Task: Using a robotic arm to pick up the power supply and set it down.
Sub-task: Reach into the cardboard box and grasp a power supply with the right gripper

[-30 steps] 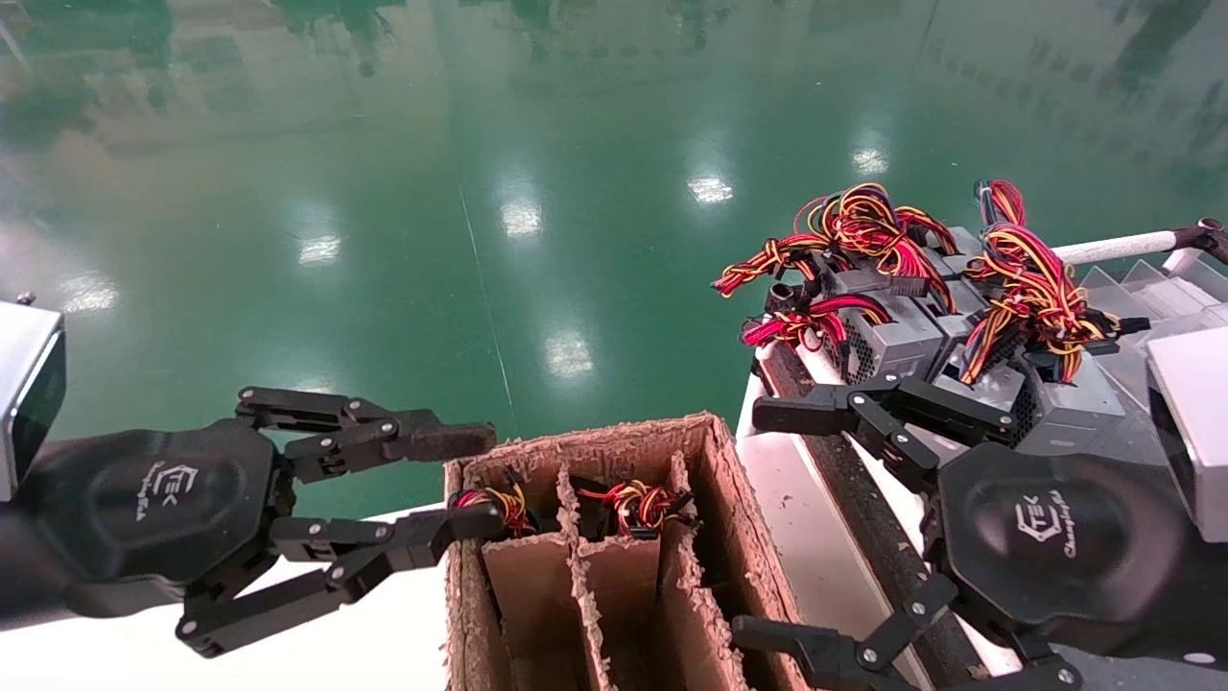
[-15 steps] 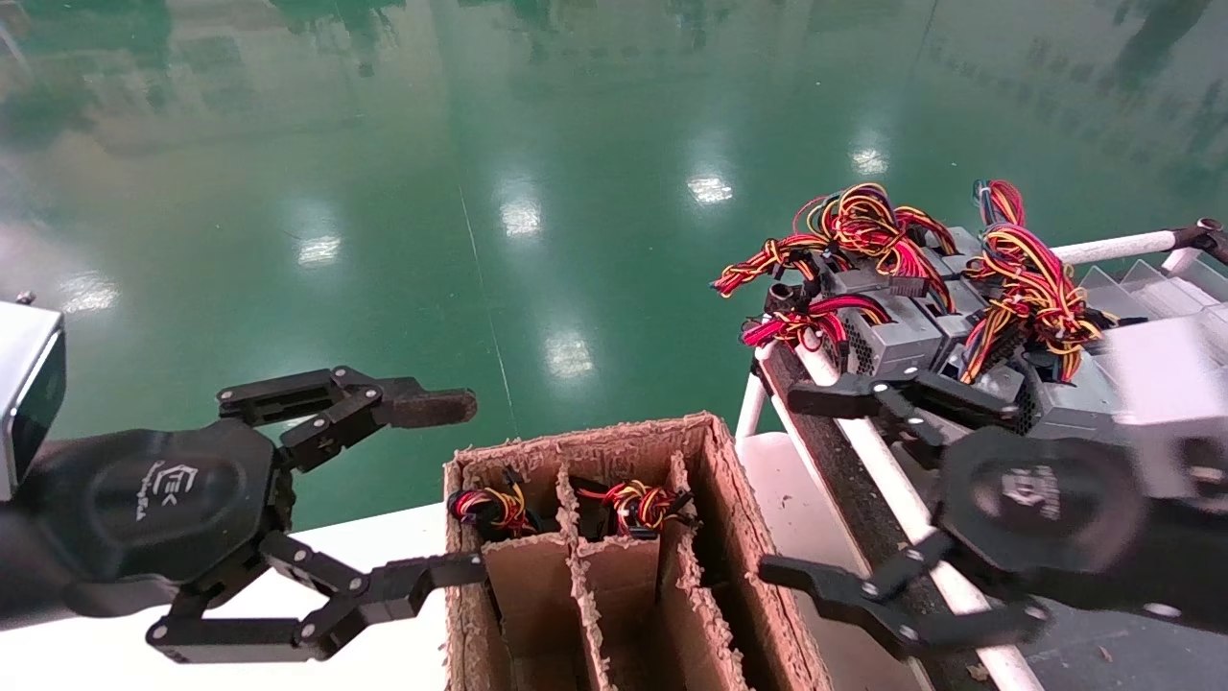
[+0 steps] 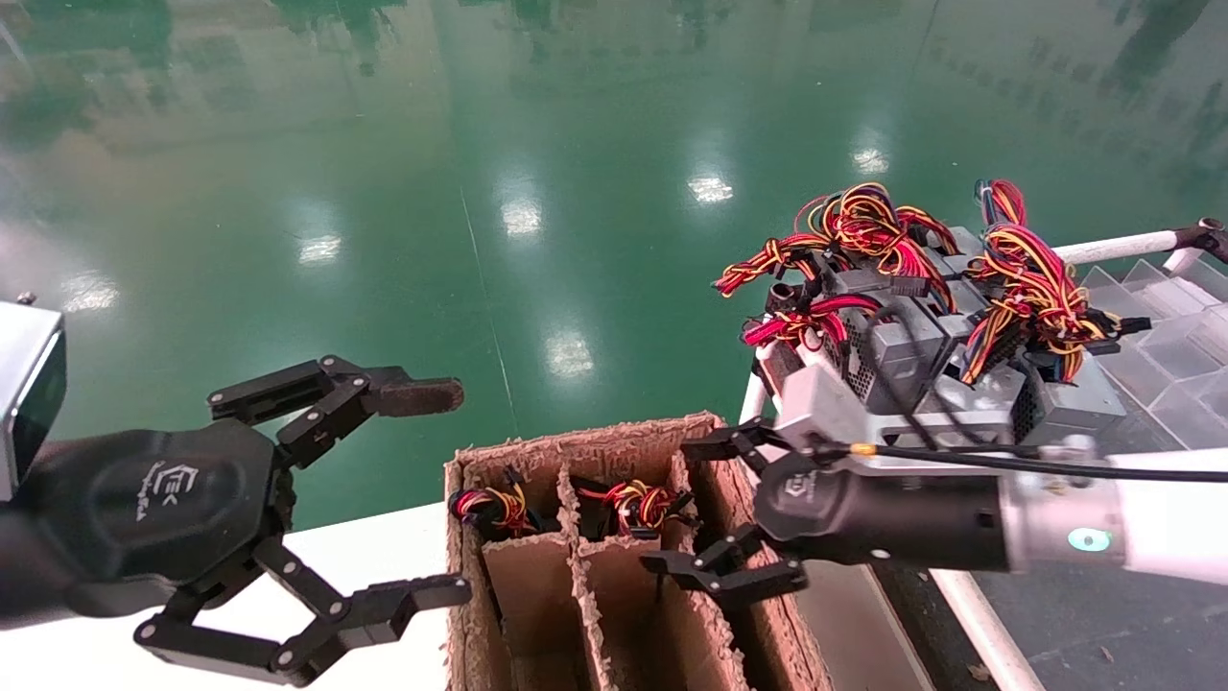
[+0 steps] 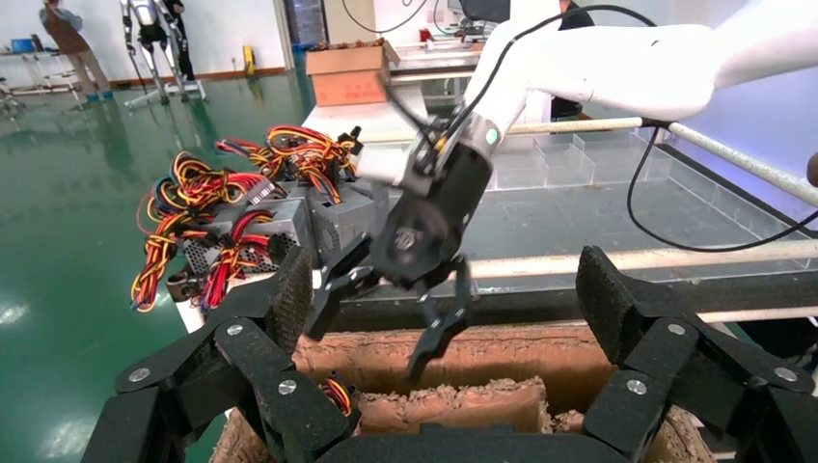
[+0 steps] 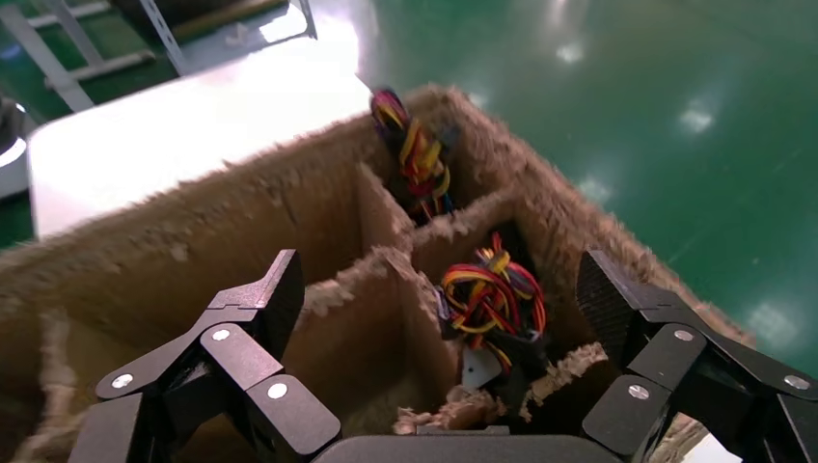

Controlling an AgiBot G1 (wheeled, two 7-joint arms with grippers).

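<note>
Several silver-grey power supplies [image 3: 907, 345] with red, yellow and black wires are piled on the cart at the right; the left wrist view shows the pile [image 4: 280, 217] too. Two more stand in the far compartments of the cardboard box, showing only their wire bundles [image 3: 491, 509] [image 3: 638, 504] [image 5: 492, 299]. My right gripper [image 3: 678, 509] [image 5: 439, 289] hangs open and empty over the box's right side, just above the right-hand bundle. My left gripper [image 3: 432, 494] [image 4: 446, 280] is wide open and empty, just left of the box.
The frayed cardboard box [image 3: 595, 437] has inner dividers and sits on a white table [image 3: 86, 662]. Clear plastic bins [image 3: 1175, 331] and a white rail [image 3: 1113, 248] are on the cart behind the pile. Green floor lies beyond.
My right gripper has swung left from the pile on the cart to above the box, still empty. My left gripper has opened wider.
</note>
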